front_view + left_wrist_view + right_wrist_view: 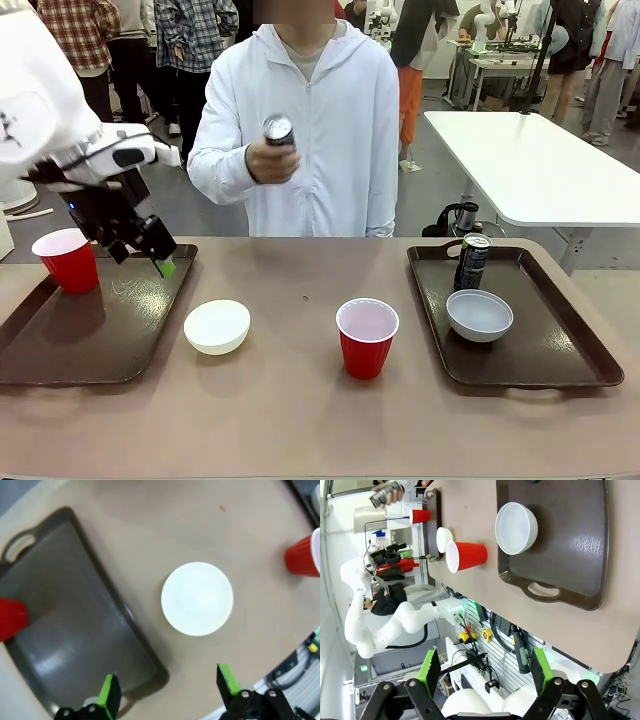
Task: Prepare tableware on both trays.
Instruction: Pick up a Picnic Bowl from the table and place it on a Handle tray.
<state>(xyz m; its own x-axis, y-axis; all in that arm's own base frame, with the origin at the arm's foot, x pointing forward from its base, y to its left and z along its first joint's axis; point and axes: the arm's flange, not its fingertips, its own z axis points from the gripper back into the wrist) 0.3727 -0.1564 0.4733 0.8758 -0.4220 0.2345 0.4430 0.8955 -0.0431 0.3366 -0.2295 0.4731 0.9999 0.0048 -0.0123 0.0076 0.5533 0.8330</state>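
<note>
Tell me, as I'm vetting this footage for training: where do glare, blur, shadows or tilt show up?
Front view: sharp except for motion blur on the left arm and the person's hand with the can, evenly lit, soft shadows under the cream-white bowl and the middle red cup. Left wrist view: slightly soft all over, with a pale sheen on the left tray. Right wrist view: rolled sideways, crisp, a glare streak on the right tray.

You see glossy, faintly scuffed plastic trays [100, 335], smooth red plastic cups [366, 352], a shiny metal can [472, 262] and a matt desk [300, 430].
</note>
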